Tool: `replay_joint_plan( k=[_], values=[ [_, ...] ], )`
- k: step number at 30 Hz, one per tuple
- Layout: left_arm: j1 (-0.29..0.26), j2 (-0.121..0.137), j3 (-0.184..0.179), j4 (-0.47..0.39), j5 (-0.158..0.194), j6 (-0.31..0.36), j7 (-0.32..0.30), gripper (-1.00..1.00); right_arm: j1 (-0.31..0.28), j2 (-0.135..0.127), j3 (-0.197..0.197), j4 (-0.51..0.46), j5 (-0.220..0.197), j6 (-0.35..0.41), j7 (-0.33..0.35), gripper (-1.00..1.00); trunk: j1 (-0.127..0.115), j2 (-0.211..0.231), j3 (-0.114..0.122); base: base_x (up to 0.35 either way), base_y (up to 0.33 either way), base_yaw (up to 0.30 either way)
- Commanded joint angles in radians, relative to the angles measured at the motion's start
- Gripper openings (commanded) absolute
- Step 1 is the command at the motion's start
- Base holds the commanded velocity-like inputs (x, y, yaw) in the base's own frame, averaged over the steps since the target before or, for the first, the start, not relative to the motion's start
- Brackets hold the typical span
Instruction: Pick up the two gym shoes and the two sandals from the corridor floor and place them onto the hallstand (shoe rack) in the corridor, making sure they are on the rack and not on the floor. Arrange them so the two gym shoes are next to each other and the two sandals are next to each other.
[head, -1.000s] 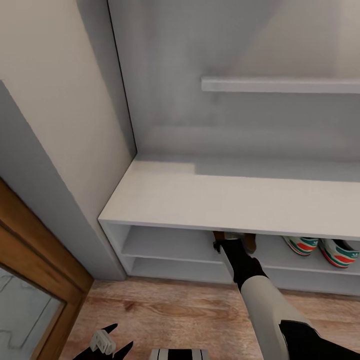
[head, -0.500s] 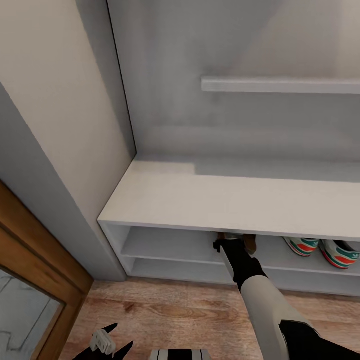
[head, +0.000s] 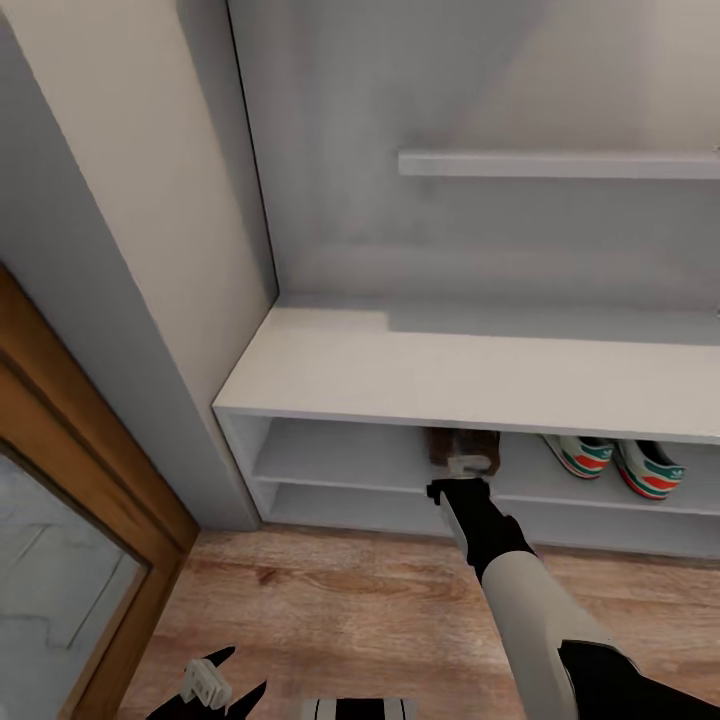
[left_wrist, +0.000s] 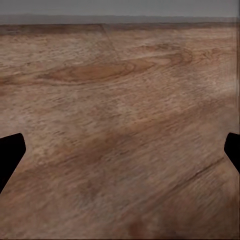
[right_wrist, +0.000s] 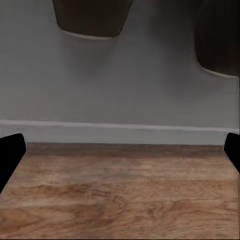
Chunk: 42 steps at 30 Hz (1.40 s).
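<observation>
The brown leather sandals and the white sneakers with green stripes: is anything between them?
No. In the head view, only bare pale-grey shelf separates the brown leather sandals from the white green-striped sneakers.

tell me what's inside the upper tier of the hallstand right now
On the upper tier of the hallstand sit the two sandals, and to their right the two gym shoes. The top board covers the shoes' far ends and the tier's back.
</observation>
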Motion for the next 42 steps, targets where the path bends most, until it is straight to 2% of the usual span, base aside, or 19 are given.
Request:
replay_joint_plan(
  k=[1,32,42],
  values=[
    [-0.001,-0.001,0.006,-0.001,-0.009,-0.005,-0.005,1.00,0.000,0.001,-0.005,-0.001,0.008,0.005,0.002,1.00,-0.001,0.000,-0.001,-0.327,0.000,0.000],
    [-0.001,-0.001,0.009,-0.001,-0.009,-0.004,-0.004,1.00,0.000,0.001,-0.003,0.005,0.007,0.005,0.004,1.00,-0.001,0.000,-0.001,-0.335,0.000,0.000],
    [-0.001,-0.001,0.010,-0.001,-0.009,-0.004,0.000,1.00,0.000,0.001,-0.002,0.000,0.009,0.004,0.002,1.00,-0.001,0.000,-0.001,-0.315,-0.098,0.000]
  ],
)
